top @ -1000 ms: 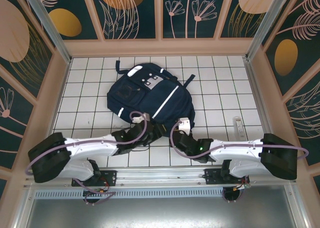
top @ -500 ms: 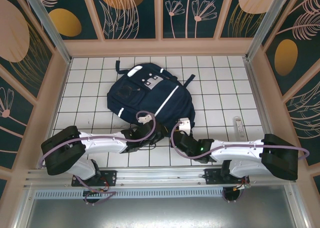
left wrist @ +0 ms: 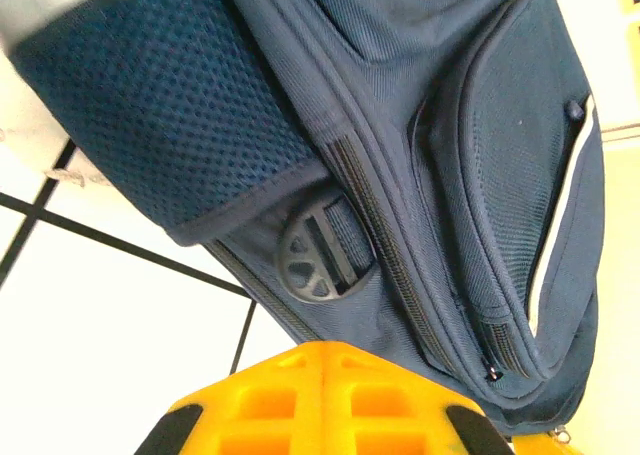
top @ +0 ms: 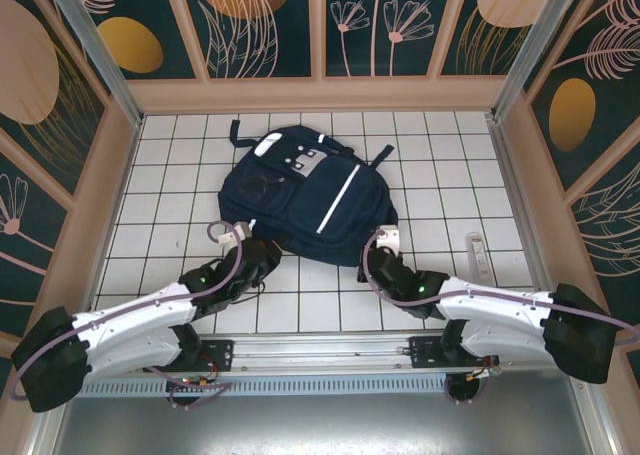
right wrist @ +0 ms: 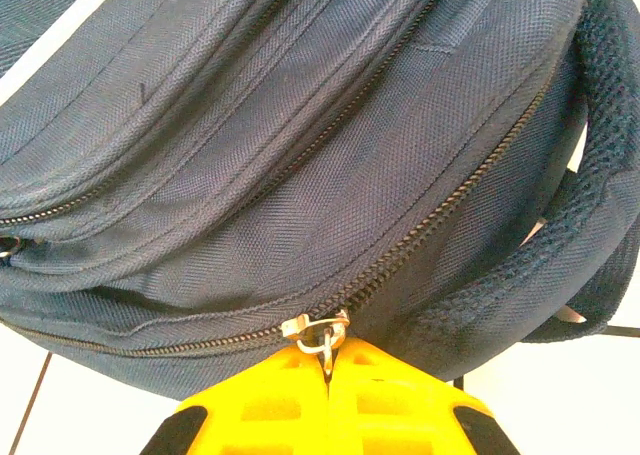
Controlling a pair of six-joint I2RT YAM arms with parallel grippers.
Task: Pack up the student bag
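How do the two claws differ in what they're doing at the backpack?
The right claw pinches a zipper pull; the left claw is shut with nothing seen in it. The left claw sits by a buckle; the right claw by a padded strap. Both are yellow, shut, at the backpack.

The light is bright and even in my top view; only soft shadows lie on the white tiled table (top: 440,135). In my left wrist view the upper left corner is blurred.
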